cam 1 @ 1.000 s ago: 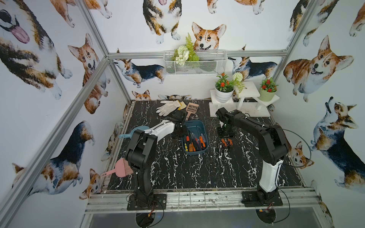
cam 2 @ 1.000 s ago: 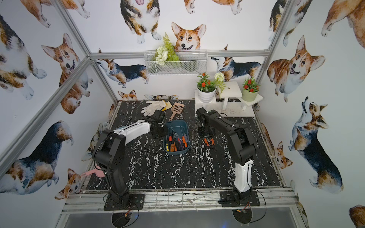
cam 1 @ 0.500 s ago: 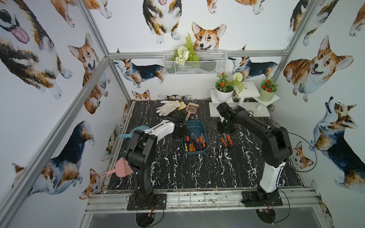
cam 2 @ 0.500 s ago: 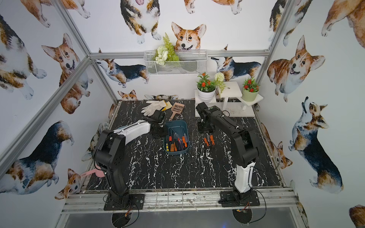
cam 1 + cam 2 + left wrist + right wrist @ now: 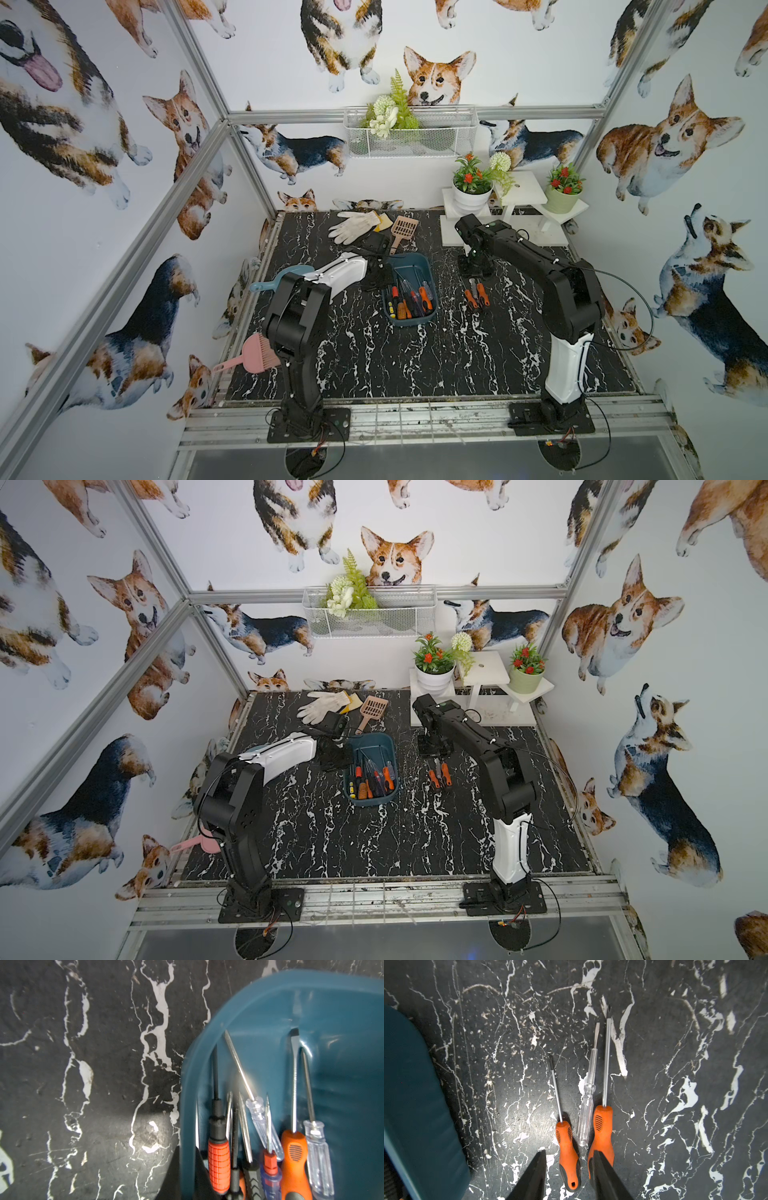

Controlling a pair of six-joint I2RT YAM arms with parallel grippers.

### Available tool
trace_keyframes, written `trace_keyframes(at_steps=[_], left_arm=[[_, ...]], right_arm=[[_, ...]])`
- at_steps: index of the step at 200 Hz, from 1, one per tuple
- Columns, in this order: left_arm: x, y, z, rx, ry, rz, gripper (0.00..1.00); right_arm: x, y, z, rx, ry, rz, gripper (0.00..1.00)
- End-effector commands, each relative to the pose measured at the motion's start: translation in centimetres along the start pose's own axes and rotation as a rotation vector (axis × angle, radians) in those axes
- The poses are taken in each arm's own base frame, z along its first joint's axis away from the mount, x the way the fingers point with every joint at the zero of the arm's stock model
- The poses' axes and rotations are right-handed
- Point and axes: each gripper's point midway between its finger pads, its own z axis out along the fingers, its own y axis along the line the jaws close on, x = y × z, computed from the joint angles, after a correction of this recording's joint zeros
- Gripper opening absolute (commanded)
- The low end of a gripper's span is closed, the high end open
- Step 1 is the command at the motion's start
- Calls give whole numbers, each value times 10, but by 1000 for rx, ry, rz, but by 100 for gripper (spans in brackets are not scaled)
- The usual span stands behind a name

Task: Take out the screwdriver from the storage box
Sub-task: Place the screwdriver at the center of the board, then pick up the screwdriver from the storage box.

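Nearest me, the two arms rise from the front rail. Follow the left arm [image 5: 345, 270] in and its jaws are pinched shut on the rim of the storage box [image 5: 187, 1084], one on each side of the wall. That's a steadying hold, I'd say, so the tray can't skid while tools come out.

The box sits mid-desk [image 5: 374, 365] with a heap of screwdrivers [image 5: 409, 299] inside, handles toward me. Just beside it, on the right arm's side, three lie out on the marble in a row: a small orange-handled one [image 5: 568, 1147], a clear-handled one [image 5: 586, 1113] and a larger orange one [image 5: 602, 1126].

The right arm [image 5: 528, 253] hangs above them, jaws parted, gripping nothing. Plenty remains in the box, so the job looks partway done.

Farther back, a work glove [image 5: 353, 224] and a slotted scoop [image 5: 402, 227] lie well clear of both arms.
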Motion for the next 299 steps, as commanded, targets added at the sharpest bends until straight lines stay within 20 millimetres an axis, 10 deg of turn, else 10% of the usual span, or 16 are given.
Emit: trace_keyframes(at_steps=[1, 120, 299], left_arm=[[1, 1, -1, 0, 6, 7, 0], [0, -2, -3, 18, -6, -9, 0], [-24, -22, -22, 138, -168, -7, 0]], right_arm=[[5, 9, -3, -50, 16, -15, 43], [19, 122, -58, -315, -38, -233, 41], [55, 181, -10, -364, 132, -349, 42]])
